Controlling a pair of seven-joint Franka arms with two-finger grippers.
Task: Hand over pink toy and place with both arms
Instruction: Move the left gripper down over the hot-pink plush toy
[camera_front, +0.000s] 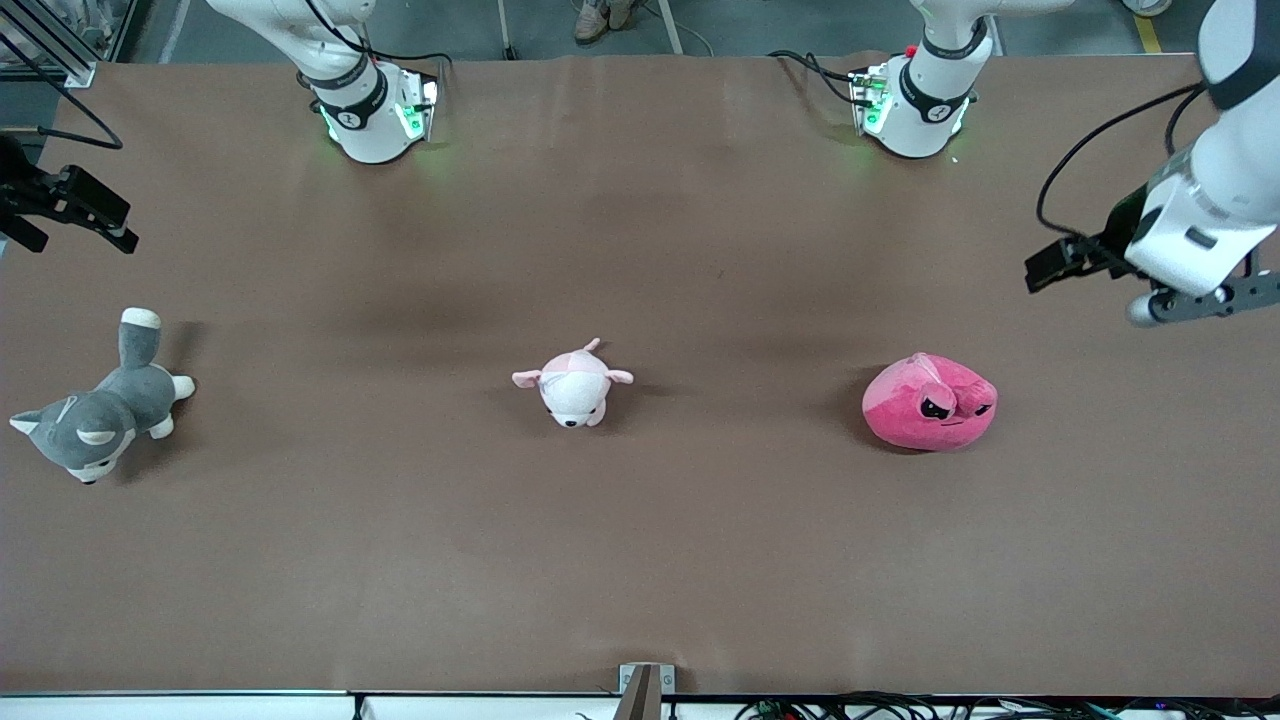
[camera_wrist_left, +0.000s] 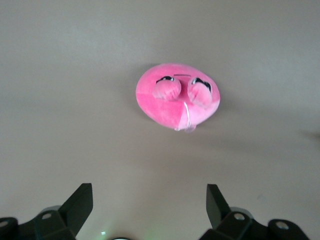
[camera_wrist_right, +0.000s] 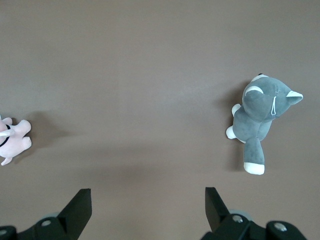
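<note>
The pink toy (camera_front: 930, 402), a round hot-pink plush with angry black eyes, lies on the brown table (camera_front: 640, 560) toward the left arm's end. It also shows in the left wrist view (camera_wrist_left: 177, 95), clear of the fingers. My left gripper (camera_front: 1195, 303) hangs in the air over the table's edge at that end, apart from the toy. It is open and empty in its wrist view (camera_wrist_left: 148, 192). My right gripper (camera_front: 95, 222) hangs over the right arm's end of the table, open and empty (camera_wrist_right: 147, 192).
A small pale pink-and-white plush animal (camera_front: 573, 385) lies at mid-table and shows in the right wrist view (camera_wrist_right: 12, 140). A grey-and-white plush dog (camera_front: 100, 405) lies at the right arm's end, also in the right wrist view (camera_wrist_right: 260, 112).
</note>
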